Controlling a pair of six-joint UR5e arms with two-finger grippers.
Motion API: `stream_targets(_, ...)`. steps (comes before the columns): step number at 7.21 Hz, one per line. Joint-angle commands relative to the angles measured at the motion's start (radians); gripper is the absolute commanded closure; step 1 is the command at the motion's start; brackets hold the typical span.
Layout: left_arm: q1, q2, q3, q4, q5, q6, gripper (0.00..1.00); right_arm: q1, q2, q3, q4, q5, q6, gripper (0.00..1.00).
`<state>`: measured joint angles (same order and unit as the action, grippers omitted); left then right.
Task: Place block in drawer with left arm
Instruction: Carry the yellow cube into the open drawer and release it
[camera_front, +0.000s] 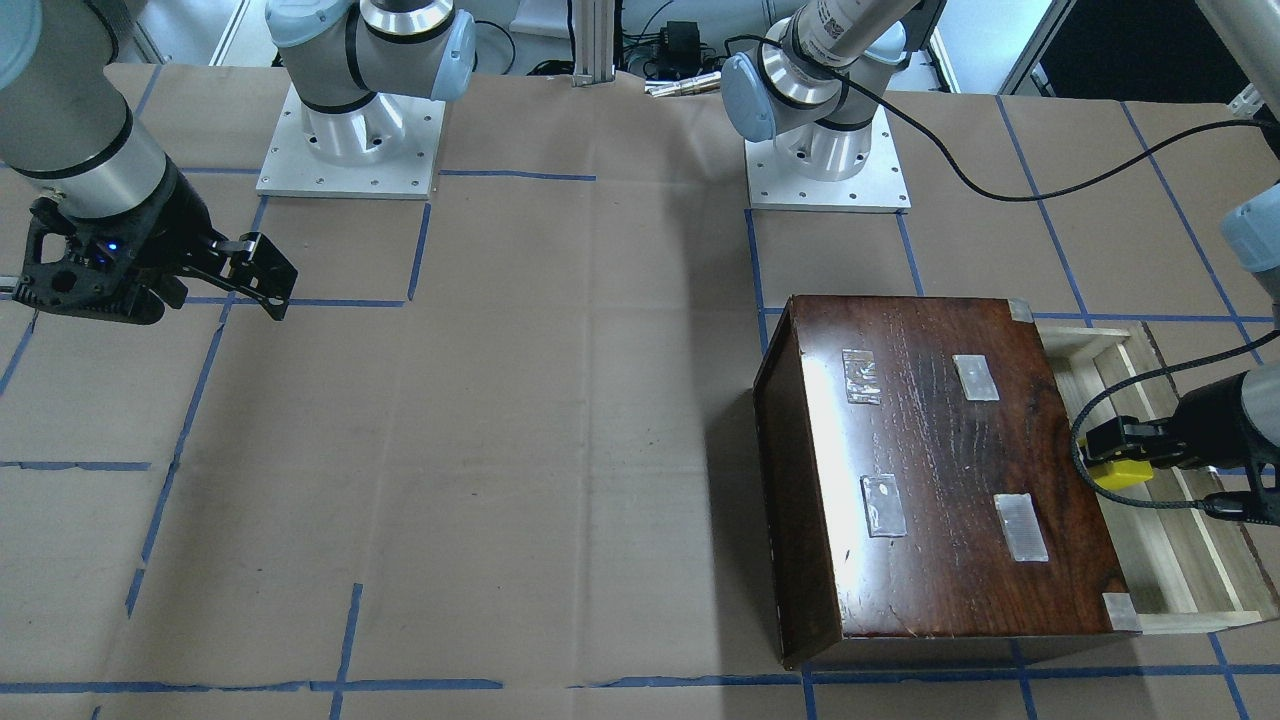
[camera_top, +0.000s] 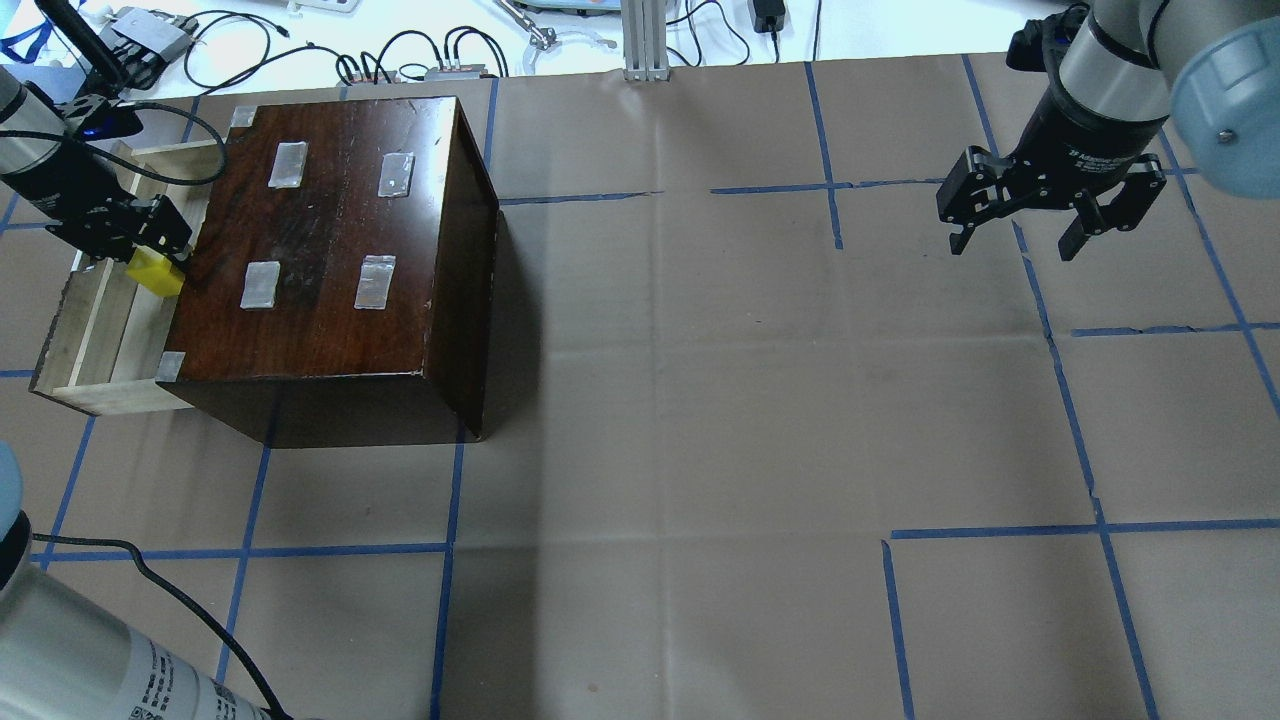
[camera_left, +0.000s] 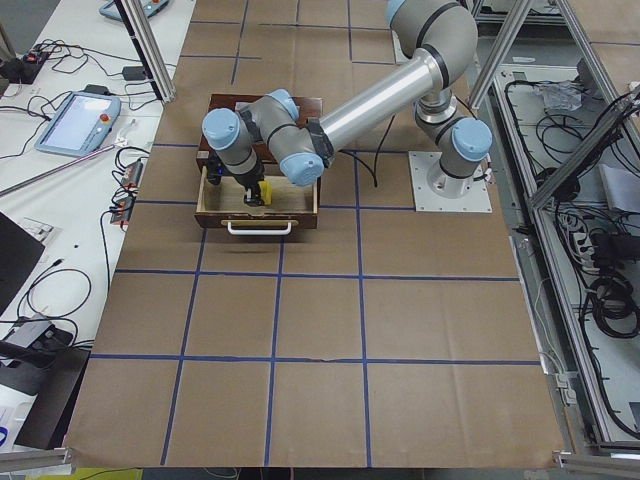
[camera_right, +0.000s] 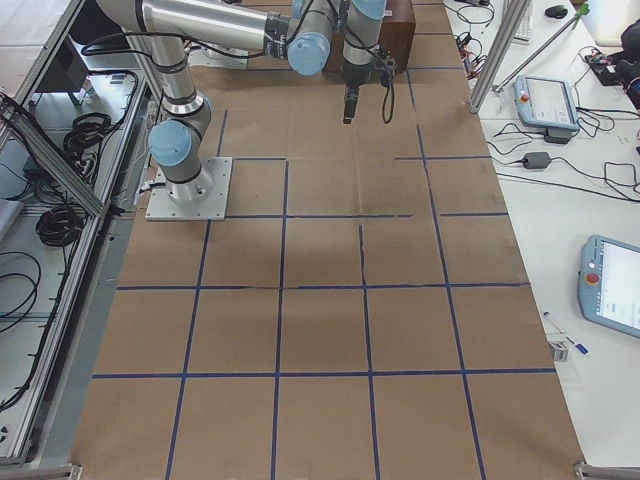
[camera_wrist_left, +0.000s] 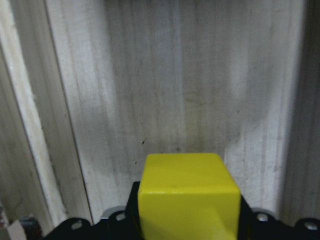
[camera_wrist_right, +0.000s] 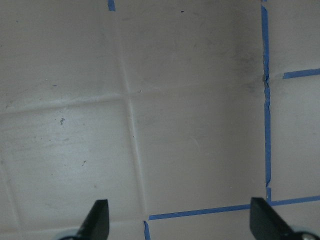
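Yellow block (camera_top: 155, 272) pinched in left claw (camera_top: 150, 252), poised over the open drawer (camera_top: 95, 330) at the left edge of the table (camera_top: 700, 400). Placing step in hand; next, lower and spread the claw. Right claw (camera_top: 1012, 245) spread, idle.

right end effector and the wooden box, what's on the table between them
Nothing stands there. In the overhead view, only brown paper table cover crossed by blue tape lines runs between the open right end effector and the wooden box.
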<state>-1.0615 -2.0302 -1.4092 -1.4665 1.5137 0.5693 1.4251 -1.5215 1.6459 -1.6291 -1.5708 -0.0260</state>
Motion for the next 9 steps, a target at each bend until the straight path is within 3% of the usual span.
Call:
stream_targets(1,0.0,0.002,0.007,0.0,0.002,0.0,0.22,0.0,0.0,0.0,0.0,0.0,0.001,0.0)
stream_targets(4,0.0,0.019,0.039,-0.001,0.003,0.001,0.17,0.0,0.0,0.0,0.0,0.0,0.0,0.0)
stream_targets(5,0.0,0.034,0.061,-0.003,0.005,-0.003,0.06,0.0,0.0,-0.001,0.0,0.0,0.0,0.0)
stream_targets(6,0.0,0.054,0.067,-0.006,0.009,-0.005,0.01,0.0,0.0,0.0,0.0,0.0,0.001,0.0)
stream_targets(8,-0.018,0.091,0.064,-0.021,0.049,-0.014,0.01,0.0,0.0,-0.002,0.0,0.0,0.001,0.0)
stream_targets(9,-0.067,0.102,0.067,-0.021,0.124,-0.046,0.01,0.0,0.0,0.0,0.0,0.0,0.0,0.0)
